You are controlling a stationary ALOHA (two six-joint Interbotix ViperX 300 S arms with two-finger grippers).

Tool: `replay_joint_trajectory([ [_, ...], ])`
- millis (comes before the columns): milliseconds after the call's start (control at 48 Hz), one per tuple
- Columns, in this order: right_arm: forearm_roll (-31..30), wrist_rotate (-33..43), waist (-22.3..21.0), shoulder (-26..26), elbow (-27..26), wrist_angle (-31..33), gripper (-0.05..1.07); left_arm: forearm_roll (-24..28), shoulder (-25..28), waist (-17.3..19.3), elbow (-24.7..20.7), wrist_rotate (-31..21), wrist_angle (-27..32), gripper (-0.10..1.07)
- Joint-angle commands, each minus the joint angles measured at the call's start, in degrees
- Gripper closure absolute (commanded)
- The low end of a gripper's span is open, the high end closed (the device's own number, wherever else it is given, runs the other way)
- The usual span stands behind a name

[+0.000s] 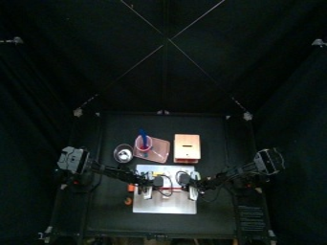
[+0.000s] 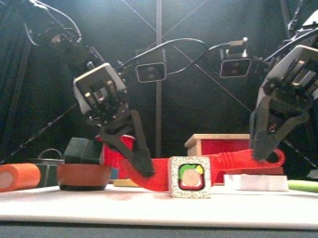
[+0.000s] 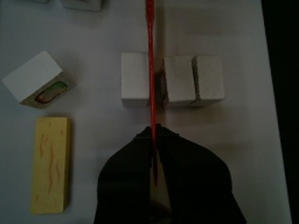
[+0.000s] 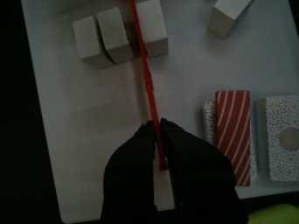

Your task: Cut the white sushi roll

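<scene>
1. White surface: the board point(image 3: 100, 188) carries most of the food pieces.
2. Pincers: the left gripper point(image 3: 151, 133) is clamped on the thin red blade point(image 3: 149, 61), the right gripper on its handle.
3. Target: the white sushi roll point(image 3: 170, 79), in three segments, lies mid-board with the blade between two of them.
4. Neighbours: the yellow block point(image 3: 49, 164) and the red-striped piece point(image 4: 233, 131) lie clear of the blade.

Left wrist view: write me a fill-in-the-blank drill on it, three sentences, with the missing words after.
1. The white sushi roll shows as ___ blocks in a row.
2. The long flat piece lying apart from it is ___.
3. The left gripper is shut on a thin ___ strip that crosses the roll.
Missing words: three; yellow; red.
</scene>
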Motion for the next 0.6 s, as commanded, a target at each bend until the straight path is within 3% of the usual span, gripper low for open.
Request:
replay_joint_trajectory([
  [0, -0.09, 0.18, -1.85, -0.53, -1.32, 0.44, 0.83, 0.18, 0.35, 0.88, -0.44, 0.09, 0.26, 0.51],
  [292, -1.76, -0.53, -5.1, -2.02, -1.41, 0.88, 0.83, 2.72, -0.44, 5.19, -0.79, 0.18, 0.26, 0.51],
  [583, -2.02, -0.53, -4.75, -7.56, -1.76, 0.97, 0.83, 5.45, -5.36, 5.27, -0.7, 0.18, 0.97, 0.51],
])
